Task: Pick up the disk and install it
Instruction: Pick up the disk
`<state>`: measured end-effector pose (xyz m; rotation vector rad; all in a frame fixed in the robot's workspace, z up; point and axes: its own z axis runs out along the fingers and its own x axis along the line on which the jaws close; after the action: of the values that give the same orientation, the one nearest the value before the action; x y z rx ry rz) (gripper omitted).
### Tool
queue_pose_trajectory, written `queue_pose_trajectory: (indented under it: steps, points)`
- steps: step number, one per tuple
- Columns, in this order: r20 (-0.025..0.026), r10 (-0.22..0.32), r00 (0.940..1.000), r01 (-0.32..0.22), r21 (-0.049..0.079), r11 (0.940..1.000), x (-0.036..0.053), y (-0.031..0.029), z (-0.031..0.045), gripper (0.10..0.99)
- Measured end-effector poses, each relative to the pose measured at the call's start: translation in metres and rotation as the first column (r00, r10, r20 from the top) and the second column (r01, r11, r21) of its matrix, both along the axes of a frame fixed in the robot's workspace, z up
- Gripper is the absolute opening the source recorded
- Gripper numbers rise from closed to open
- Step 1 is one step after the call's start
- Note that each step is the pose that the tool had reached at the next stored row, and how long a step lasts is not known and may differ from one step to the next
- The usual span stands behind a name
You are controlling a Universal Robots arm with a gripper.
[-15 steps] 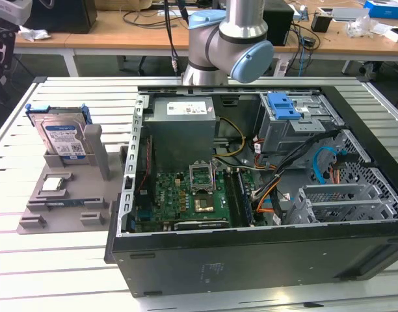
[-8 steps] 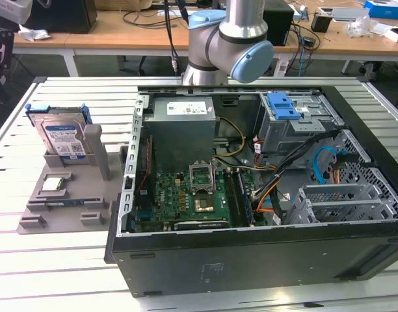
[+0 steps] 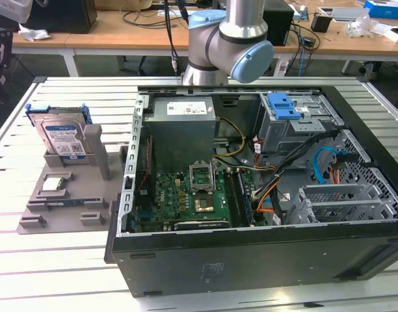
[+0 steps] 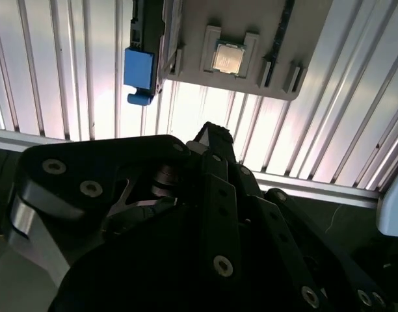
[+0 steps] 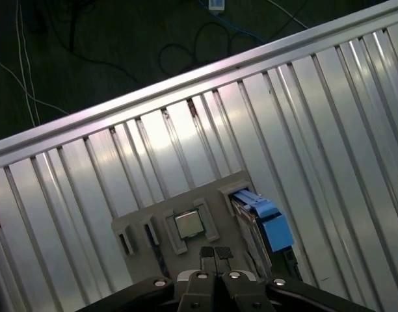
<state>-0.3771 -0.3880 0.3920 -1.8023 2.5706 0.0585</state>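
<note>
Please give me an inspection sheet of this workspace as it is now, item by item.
Surface: ribbed aluminium table, bearing a grey plastic fixture tray and an open black metal computer case.
Job's things: flat silver-grey hard disk in a blue plastic carrier stands upright in the tray, not yet picked up.
Clutter: small square silver processor chip lies flat in the tray.
Gripper: black gripper, shut, empty, clear of the tray.
Cables: orange, yellow, blue and black wires inside the case.
Surroundings: wooden desks with cables and boxes behind the table.
</note>
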Motion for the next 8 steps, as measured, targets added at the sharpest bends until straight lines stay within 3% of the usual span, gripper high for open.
queue_pose_trajectory:
  steps: [8]
  points:
    - [0.0,0.051,0.9987,-0.051,0.0,0.9987,0.0,0.0,0.0,0.106]
